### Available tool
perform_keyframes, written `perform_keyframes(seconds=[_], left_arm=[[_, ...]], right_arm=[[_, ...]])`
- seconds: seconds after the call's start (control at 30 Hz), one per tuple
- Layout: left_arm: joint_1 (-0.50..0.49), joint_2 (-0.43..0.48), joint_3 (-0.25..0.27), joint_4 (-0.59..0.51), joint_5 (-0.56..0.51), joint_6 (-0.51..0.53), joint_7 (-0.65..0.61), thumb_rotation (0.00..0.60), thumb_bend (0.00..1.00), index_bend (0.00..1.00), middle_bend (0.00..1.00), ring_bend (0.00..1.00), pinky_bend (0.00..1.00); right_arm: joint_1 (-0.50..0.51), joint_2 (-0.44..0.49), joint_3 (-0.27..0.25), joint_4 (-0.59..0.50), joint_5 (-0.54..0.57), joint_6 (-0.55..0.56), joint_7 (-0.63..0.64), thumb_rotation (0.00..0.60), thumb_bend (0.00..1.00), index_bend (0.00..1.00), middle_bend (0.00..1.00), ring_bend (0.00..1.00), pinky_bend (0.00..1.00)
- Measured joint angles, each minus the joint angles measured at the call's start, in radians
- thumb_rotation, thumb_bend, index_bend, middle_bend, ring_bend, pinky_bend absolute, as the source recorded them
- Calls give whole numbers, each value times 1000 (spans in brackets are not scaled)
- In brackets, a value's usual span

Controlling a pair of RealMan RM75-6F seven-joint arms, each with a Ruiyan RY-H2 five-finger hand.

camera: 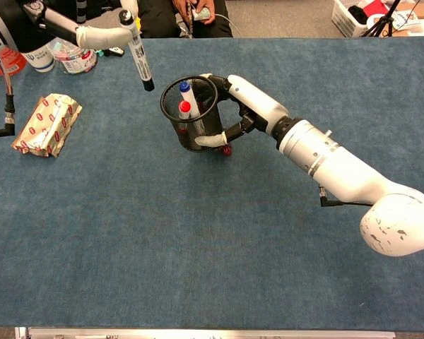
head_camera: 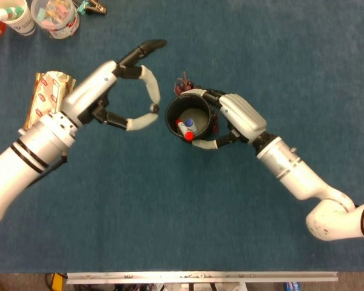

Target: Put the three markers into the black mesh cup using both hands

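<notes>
The black mesh cup is gripped by my right hand, whose fingers wrap its right side. Inside the cup stand two markers: one with a red cap and one with a blue cap. My left hand pinches a third marker with a black tip, held nearly upright, tip down, just left of and above the cup's rim. In the head view only this black-tipped marker's end shows.
A bunch of dark red grapes lies behind and under the cup. A foil snack packet lies at the left. Cups and a tub stand at the far left corner, by a red bottle.
</notes>
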Motion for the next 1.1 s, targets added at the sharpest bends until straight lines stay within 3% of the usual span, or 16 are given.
perform_keyframes(seconds=[0.63,0.7,0.87,0.97,1.1], left_arm=[[-49,-88,-42,19,-69,-113,12,600,293,637,49,0,2],[-52,-91,-42,23,-70,-123,15,600,293,569,27,0,2],[-58,-91,-35,30,-79,-166,24,600,293,275,0,0,2],[-59,-91,-32,37,-84,-177,48,600,293,166,0,0,1],[-56,-87,-26,48,-83,-179,101,600,293,111,0,0,0]], right_arm=[[33,-66,23,28,23,-20,-23,600,374,408,370,240,248],[33,-64,22,26,18,-15,-21,600,373,408,370,240,248],[29,-52,19,14,8,2,-12,600,373,408,370,240,248],[24,-42,16,3,2,11,-10,600,374,408,370,240,248],[12,-18,9,-19,-4,26,-4,600,373,408,370,240,248]])
